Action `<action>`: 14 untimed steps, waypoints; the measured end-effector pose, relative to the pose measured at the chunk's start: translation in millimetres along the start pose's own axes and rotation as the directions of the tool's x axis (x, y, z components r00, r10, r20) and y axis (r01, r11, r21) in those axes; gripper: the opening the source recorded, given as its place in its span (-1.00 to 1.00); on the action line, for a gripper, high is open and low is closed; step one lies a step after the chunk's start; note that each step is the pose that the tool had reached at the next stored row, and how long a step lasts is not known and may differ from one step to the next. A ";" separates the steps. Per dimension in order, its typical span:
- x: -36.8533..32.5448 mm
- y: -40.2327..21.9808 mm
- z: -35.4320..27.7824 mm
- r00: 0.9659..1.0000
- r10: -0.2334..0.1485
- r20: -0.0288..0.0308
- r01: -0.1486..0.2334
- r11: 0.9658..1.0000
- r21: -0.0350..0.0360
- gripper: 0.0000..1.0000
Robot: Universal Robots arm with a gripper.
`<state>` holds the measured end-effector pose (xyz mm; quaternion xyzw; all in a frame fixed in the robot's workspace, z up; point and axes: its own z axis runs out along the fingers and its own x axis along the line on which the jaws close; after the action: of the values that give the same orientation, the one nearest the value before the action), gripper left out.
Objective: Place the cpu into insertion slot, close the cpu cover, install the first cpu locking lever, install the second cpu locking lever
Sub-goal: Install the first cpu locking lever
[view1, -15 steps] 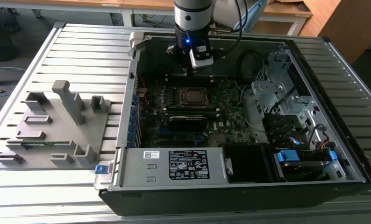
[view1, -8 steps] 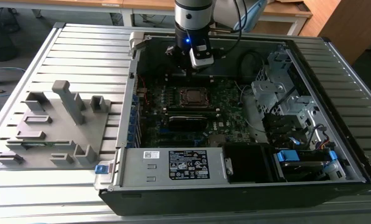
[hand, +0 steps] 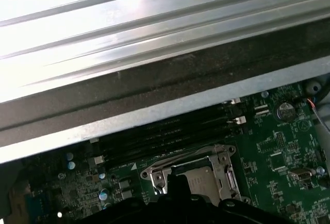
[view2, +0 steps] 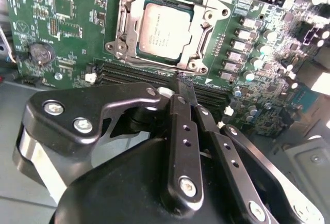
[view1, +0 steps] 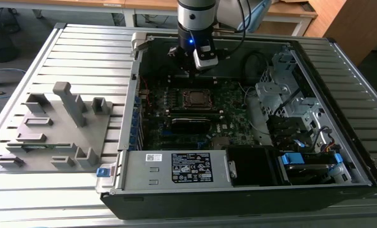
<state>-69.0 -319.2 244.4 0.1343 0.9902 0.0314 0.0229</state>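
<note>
Cpu (view2: 166, 32) sitting flat in insertion slot (view2: 125, 34), cpu cover (view2: 209, 24) down around its edges. Gripper (view2: 184, 85) clenched, holding nothing, hovering just off the slot's memory-slot-side edge.

Ribbed metal table (view1: 80, 47); computer case (view1: 239, 199), grey fixture (view1: 55, 133)

Print, as we find it:
- Silver box (view1: 137, 175), exterior view: a small white label (view1: 154, 157) and a large black label (view1: 192, 168) with white lines and small marks; we can read none of it.
- Cpu (view2: 166, 29), second wrist view: several lines of faint print on its metal top, too small for us to read.
- Board (view2: 67, 38): white markings beside parts, which we cannot read.
</note>
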 end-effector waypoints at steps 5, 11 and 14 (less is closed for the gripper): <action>0.0 -0.1 0.1 0.998 -0.069 -0.004 0.069 0.998 -0.002 -0.79; 0.0 -0.1 0.1 0.992 -0.123 -0.009 0.123 0.992 -0.002 -0.79; -0.8 0.2 0.3 0.992 -0.128 -0.010 0.128 0.992 -0.003 -0.79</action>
<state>-68.1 -319.2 244.2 0.0704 0.9968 0.0316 0.0200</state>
